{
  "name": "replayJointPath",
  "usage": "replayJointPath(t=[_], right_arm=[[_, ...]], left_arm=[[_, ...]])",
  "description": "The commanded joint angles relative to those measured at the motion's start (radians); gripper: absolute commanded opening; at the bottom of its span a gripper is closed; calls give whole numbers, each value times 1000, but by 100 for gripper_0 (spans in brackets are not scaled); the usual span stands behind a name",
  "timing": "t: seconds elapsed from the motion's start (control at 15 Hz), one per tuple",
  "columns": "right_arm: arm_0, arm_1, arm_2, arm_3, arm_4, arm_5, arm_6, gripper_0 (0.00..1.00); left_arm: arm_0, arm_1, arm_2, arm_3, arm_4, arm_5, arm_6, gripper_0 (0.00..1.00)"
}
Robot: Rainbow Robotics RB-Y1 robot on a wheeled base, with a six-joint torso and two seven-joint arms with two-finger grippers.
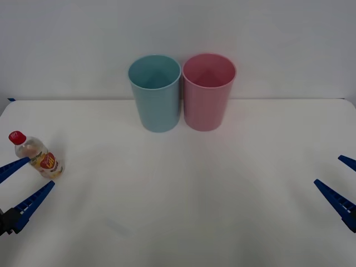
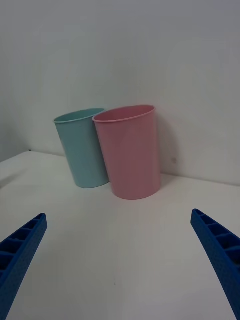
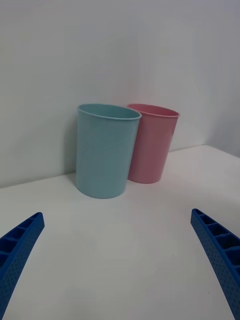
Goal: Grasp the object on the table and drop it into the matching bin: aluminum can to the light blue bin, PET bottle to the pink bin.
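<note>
Your white desk [image 1: 183, 217] fills the lower frame. At upper centre the light blue bin [image 1: 155, 92] and pink bin [image 1: 208, 91] stand upright, side by side, nearly touching. Your left gripper [image 1: 21, 181] sits at the lower left edge, jaws spread; your right gripper [image 1: 340, 182] at the lower right edge, jaws also spread. The bottle [image 1: 36, 156] stands tilted at far left, just beside the left jaws' upper finger.

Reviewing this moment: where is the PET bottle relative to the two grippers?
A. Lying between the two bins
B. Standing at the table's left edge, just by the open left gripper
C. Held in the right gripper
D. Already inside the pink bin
B. In the front view the PET bottle stands on the table just by the open left gripper, ungrasped; the right gripper is open at the far side, holding nothing.
</note>
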Motion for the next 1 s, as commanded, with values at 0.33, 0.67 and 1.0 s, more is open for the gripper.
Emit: replayJointPath(t=[0.33,0.67,1.0], right_arm=[[0,0,0,0,0,0,0,100],[0,0,0,0,0,0,0,100],[0,0,0,0,0,0,0,100]], left_arm=[[24,-6,-5,17,46,7,-2,100],[64,-6,4,18,46,42,-17,100],[120,-6,-20,18,46,183,-63,100]])
